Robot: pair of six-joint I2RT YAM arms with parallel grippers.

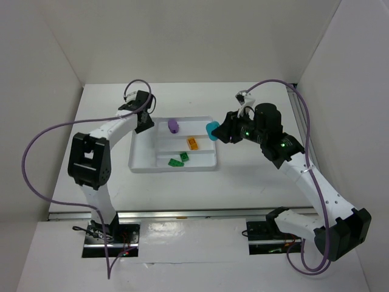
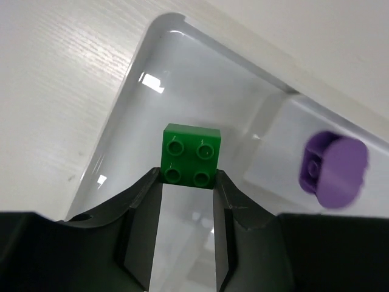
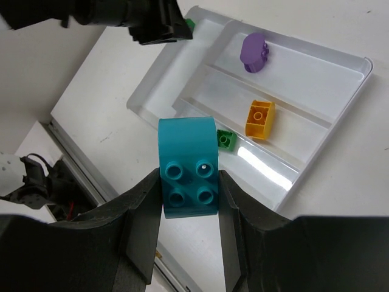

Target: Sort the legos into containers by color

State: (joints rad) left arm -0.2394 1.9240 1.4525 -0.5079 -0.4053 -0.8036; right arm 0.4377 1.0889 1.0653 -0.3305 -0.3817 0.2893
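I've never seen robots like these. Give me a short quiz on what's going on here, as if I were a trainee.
1. Multiple choice: what colour is the brick in the right tool? A yellow, B cyan, C purple.
2. True or false: the left tool holds nothing.
3. Short answer: which piece lying in the tray is nearest the left tool?
Key: 1 B. 2 False: it grips a green brick. 3 The purple piece.
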